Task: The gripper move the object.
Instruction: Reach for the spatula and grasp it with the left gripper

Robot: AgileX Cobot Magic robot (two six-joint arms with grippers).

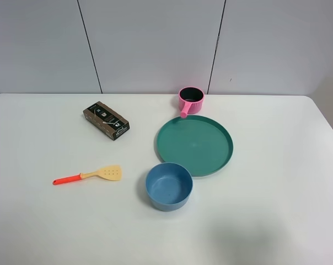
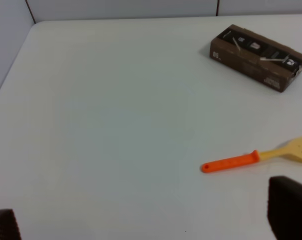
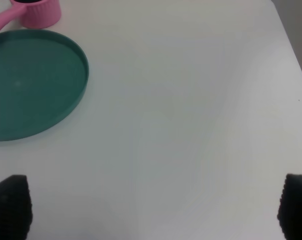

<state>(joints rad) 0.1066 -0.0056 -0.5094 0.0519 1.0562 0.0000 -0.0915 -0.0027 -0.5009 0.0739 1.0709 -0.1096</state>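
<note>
The toy spatula (image 1: pixel 89 175), with a pale yellow perforated blade and an orange-red handle, lies flat on the white table (image 1: pixel 277 182) at the front left. It also shows in the left wrist view (image 2: pixel 256 157), ahead of the left gripper (image 2: pixel 146 220) and off to one side. That gripper is open and empty, and only its two black fingertips (image 2: pixel 289 210) show, set wide apart. The right gripper (image 3: pixel 153 207) is open and empty too, its fingertips (image 3: pixel 11 205) over bare table beside the green plate. Neither arm shows in the exterior high view.
A dark brown box (image 1: pixel 106 120) lies behind the spatula and shows in the left wrist view (image 2: pixel 258 57). A green plate (image 1: pixel 194 144) sits mid-table, with a blue bowl (image 1: pixel 168 185) in front of it and a pink pot (image 1: pixel 191 100) behind. The plate (image 3: pixel 26 82) and pot (image 3: pixel 33 11) show in the right wrist view.
</note>
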